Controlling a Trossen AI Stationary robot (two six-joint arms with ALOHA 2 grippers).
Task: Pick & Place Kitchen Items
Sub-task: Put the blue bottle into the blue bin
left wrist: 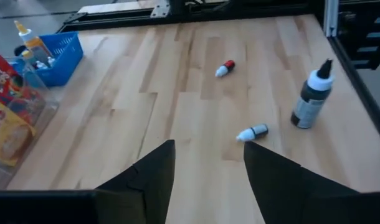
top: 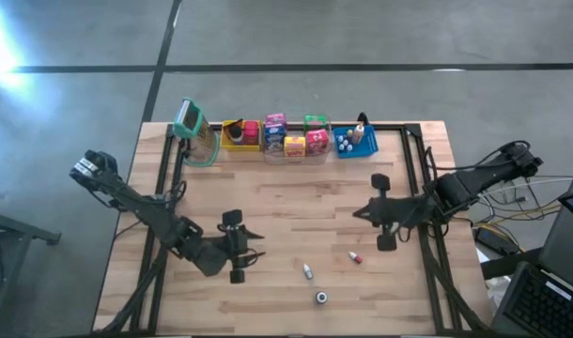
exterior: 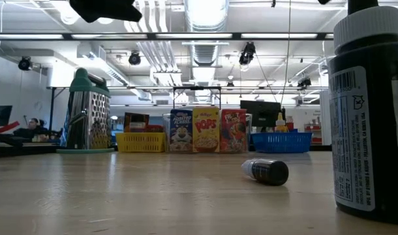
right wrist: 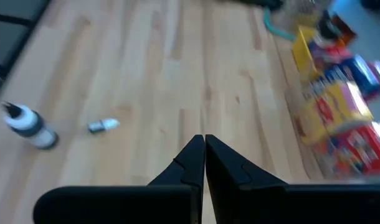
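Observation:
Three small bottles are on the bare wood near the front. A dark one with a white cap (top: 321,298) (left wrist: 311,96) stands upright. A grey one (top: 308,271) (left wrist: 252,132) and a red-capped one (top: 355,256) (left wrist: 225,68) lie on their sides. My left gripper (top: 254,244) (left wrist: 209,155) hovers open to their left, pointing toward them, with nothing between its fingers. My right gripper (top: 362,211) (right wrist: 204,146) is shut and empty, above the table right of centre. Toy cereal boxes (top: 294,141) (exterior: 205,130) stand in a clear bin at the far edge.
Along the far edge stand a green-framed grater (top: 194,131), a yellow bin (top: 238,134), the clear bin (top: 310,122) and a blue bin (top: 355,143) with little bottles. Black rails (top: 409,169) run along the table's sides. Bare wood lies between the two grippers.

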